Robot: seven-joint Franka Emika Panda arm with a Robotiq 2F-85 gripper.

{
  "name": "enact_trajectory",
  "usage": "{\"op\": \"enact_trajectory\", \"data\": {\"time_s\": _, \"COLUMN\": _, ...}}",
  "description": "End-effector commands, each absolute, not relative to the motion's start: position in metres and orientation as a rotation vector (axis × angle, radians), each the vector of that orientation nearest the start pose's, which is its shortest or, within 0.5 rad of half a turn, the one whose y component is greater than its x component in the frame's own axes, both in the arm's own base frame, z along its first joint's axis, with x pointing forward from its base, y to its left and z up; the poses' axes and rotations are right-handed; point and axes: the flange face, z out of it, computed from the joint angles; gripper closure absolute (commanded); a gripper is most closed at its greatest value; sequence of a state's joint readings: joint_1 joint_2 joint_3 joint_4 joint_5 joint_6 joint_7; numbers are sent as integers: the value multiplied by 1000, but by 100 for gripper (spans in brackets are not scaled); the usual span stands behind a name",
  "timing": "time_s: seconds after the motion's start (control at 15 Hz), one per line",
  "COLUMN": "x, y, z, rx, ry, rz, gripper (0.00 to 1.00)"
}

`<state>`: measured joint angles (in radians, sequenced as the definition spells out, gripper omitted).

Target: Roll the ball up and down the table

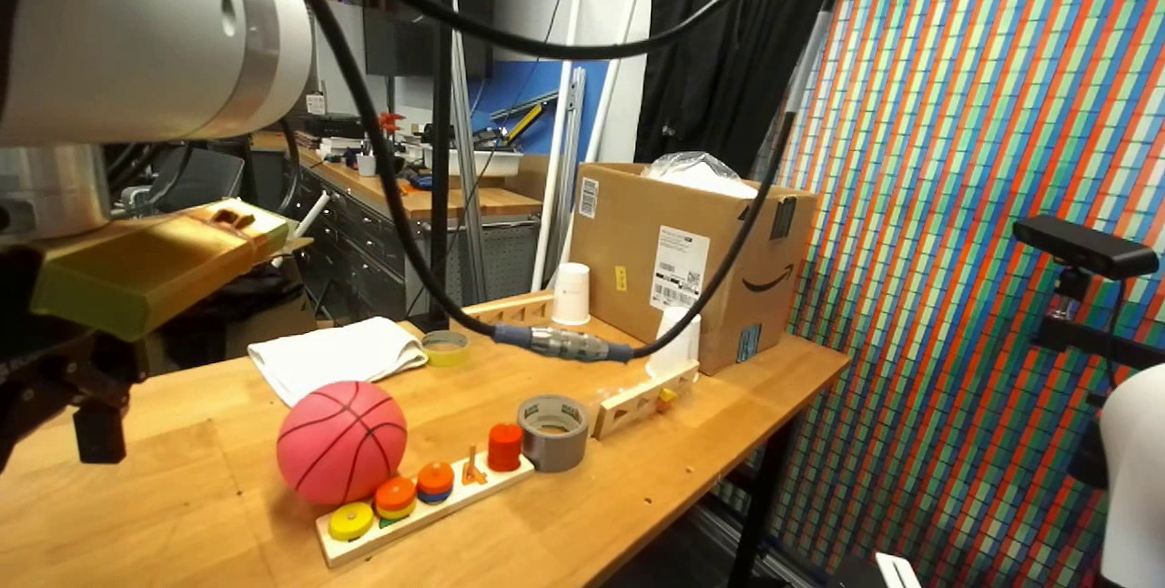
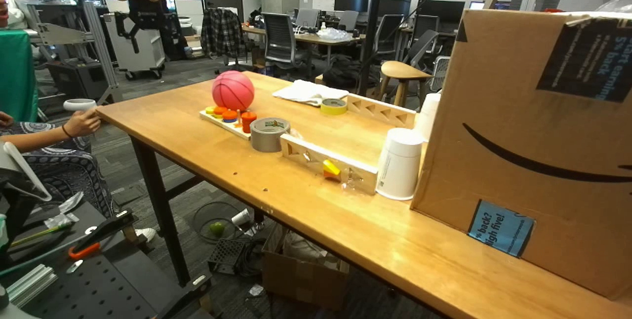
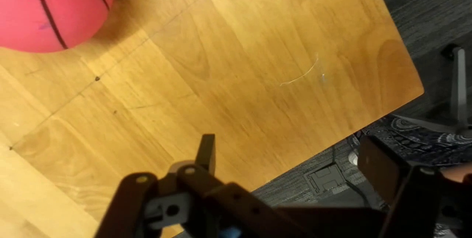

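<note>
- We find the pink, round, rubber-looking ball with black basketball seams (image 1: 342,442) on the pale brown wooden worktop (image 1: 182,479), toward eight o'clock in an exterior view and ten o'clock in the wrist view, where the frame cuts it.
- Just beside it, at its four o'clock in an exterior view, lies the long cream wooden peg strip with coloured discs (image 1: 410,520); we cannot tell whether strip and ball touch.
- We judge the ball light and hollow, with a skin that gives a little and clings more than it slips. It looks hard to damage, but a small nudge may send it running.
- We would not count on a grasp, as it may be too wide for the fingers; better a gentle push at mid-height. Contact at its eight o'clock, seen the same way, should send it along the strip, not into it.
- The black two-fingered gripper (image 3: 289,155) has its fingers spread wide, with nothing between them. It hangs well apart from the ball, which sits at its ten o'clock in the wrist view, and we see it touching nothing.
</note>
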<state>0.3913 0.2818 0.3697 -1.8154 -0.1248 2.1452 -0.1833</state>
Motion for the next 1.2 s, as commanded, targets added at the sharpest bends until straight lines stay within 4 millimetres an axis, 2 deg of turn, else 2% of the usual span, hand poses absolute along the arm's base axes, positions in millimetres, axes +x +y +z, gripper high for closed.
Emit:
{"op": "enact_trajectory", "data": {"time_s": 0.0, "x": 519, "y": 410, "z": 390, "rx": -2801, "ry": -1433, "rz": -64, "gripper": 0}}
{"op": "enact_trajectory", "data": {"time_s": 0.27, "x": 551, "y": 373, "z": 362, "rx": -2856, "ry": -1306, "rz": 44, "gripper": 0}}
{"op": "enact_trajectory", "data": {"time_s": 0.47, "x": 562, "y": 349, "z": 339, "rx": -2888, "ry": -1224, "rz": 130, "gripper": 0}}
{"op": "enact_trajectory", "data": {"time_s": 0.67, "x": 570, "y": 332, "z": 330, "rx": -2910, "ry": -1171, "rz": 170, "gripper": 0}}
{"op": "enact_trajectory", "data": {"time_s": 0.8, "x": 581, "y": 312, "z": 335, "rx": -2933, "ry": -1138, "rz": 156, "gripper": 0}}
{"op": "enact_trajectory", "data": {"time_s": 0.93, "x": 603, "y": 265, "z": 352, "rx": -3040, "ry": -1138, "rz": 89, "gripper": 0}}
{"op": "enact_trajectory", "data": {"time_s": 1.13, "x": 629, "y": 180, "z": 373, "rx": -3253, "ry": -996, "rz": 55, "gripper": 0}}
